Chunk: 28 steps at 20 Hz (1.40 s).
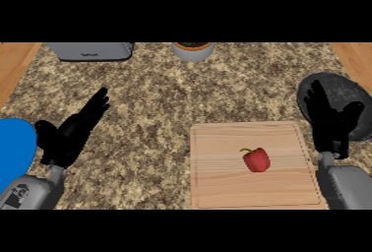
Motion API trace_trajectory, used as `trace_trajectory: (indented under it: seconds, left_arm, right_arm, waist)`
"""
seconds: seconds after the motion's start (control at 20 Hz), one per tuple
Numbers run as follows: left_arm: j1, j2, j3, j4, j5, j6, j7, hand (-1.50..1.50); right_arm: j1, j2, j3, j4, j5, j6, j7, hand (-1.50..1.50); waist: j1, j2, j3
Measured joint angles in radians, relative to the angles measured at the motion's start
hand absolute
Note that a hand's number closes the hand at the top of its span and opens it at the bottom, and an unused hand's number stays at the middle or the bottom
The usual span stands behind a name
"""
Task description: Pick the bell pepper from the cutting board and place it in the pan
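The small red bell pepper with a green stem (256,159) is seen lying on the light wooden cutting board (218,187), a little right of the board's middle, and it is touched by no hand. The round dark grey pan (345,88) is placed beyond the board's right far corner, and a large part of it is covered by the black right hand (328,118), which is held over it with fingers straight and spread. Nothing is held by this hand. The black left hand (73,133) is found well apart from the board, on the left, also with fingers stretched out and nothing inside.

At the far edge of the speckled stone counter (160,98), a grey metal toaster (91,50) and a pale round pot with green leaves (193,50) are cut off by the view's top. A blue rounded object (15,150) is cut off at the left edge, and what it is cannot be told.
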Motion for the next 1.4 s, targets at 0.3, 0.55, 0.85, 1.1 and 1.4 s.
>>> trace_trajectory:
  seconds: [0.3,0.55,0.85,1.1,1.4]
  left_arm:
    - [-0.002,-0.063,-0.022,-0.011,0.038,-0.008,0.017,0.00]
    - [0.020,-0.127,-0.040,-0.003,0.083,-0.006,0.031,0.00]
    - [0.040,-0.167,-0.029,0.003,0.104,0.009,0.030,0.00]
    - [0.073,-0.171,-0.024,-0.001,0.110,0.014,0.029,0.00]
    - [0.087,-0.177,-0.013,0.005,0.110,0.021,0.018,0.00]
  right_arm:
    - [-0.115,-0.080,0.272,-0.106,0.179,0.214,-0.132,1.50]
    - [-0.233,-0.218,0.450,-0.198,0.466,0.243,-0.328,-1.50]
    - [-0.239,-0.257,0.619,-0.215,0.693,0.204,-0.561,-1.50]
    - [-0.262,-0.354,0.767,-0.230,0.979,0.271,-0.431,-1.50]
    - [-0.287,-0.381,0.945,-0.272,1.317,0.461,-0.159,-1.50]
  waist:
    - [0.075,0.006,-0.018]
    - [0.079,0.001,-0.023]
    - [0.038,0.010,-0.016]
    - [0.012,-0.002,-0.018]
    - [-0.010,-0.010,-0.020]
